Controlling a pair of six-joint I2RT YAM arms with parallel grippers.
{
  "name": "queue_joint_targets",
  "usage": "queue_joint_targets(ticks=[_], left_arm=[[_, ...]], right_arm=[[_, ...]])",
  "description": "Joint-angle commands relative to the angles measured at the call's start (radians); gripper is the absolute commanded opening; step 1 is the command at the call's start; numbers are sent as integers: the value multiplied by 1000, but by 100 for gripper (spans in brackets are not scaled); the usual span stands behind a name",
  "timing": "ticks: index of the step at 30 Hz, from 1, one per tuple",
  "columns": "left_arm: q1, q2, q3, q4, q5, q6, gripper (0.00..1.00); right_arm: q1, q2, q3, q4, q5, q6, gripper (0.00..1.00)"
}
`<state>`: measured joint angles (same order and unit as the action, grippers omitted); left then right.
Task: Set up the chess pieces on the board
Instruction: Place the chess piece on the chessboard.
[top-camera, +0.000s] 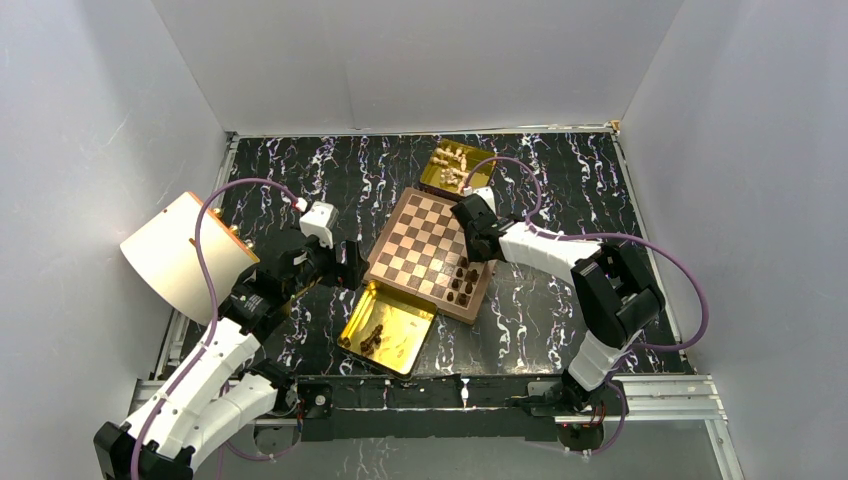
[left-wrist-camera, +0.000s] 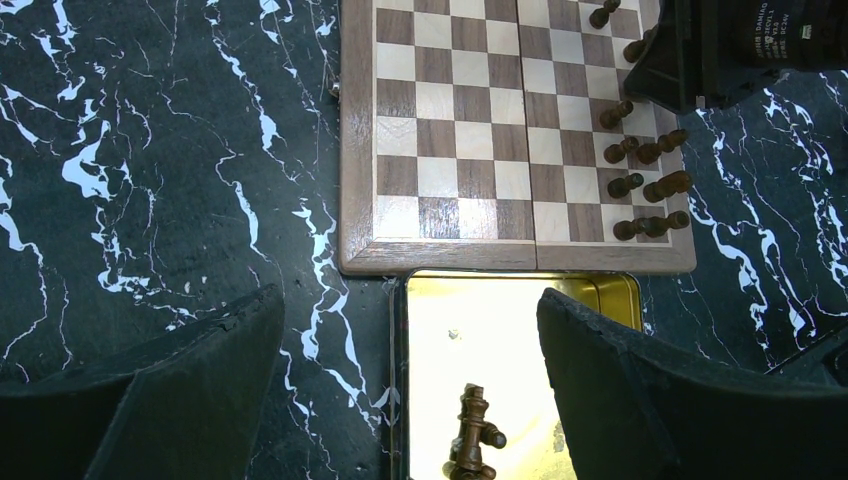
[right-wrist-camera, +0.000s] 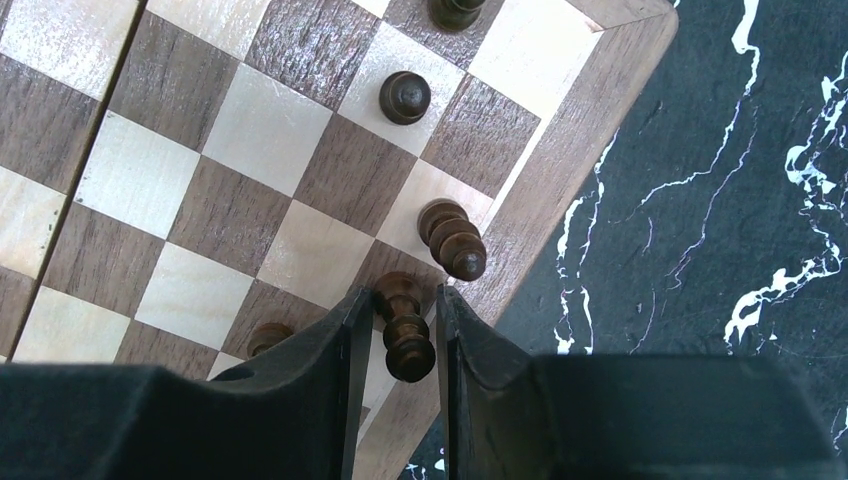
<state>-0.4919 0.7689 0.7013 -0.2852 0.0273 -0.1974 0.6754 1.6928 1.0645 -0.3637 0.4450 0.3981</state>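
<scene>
Right gripper (right-wrist-camera: 400, 312) was part-open around dark piece (right-wrist-camera: 405, 338) at board (top-camera: 420, 235) edge | left gripper (left-wrist-camera: 408, 300) jaws apart, empty | dark rows part-filled; spare dark men (top-camera: 372, 340) lay in tray (top-camera: 402, 318); cream set (top-camera: 455, 165) unplaced.

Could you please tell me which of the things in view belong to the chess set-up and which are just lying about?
Belong to the job:
board
dark pieces standing on it
dark piece between the right gripper's fingers
more dark pieces in the near gold tray
pale pieces in the far gold tray

Just lying about:
cream curved object at the left
</scene>
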Motion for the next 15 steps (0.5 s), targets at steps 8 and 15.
queue_joint_targets(ticks=[8, 15], left_arm=[[6, 86, 51, -79, -34, -88, 90], [5, 312, 322, -378, 124, -69, 84]], right_arm=[[-4, -125, 68, -76, -20, 33, 47], [-5, -243, 52, -98, -72, 43, 50]])
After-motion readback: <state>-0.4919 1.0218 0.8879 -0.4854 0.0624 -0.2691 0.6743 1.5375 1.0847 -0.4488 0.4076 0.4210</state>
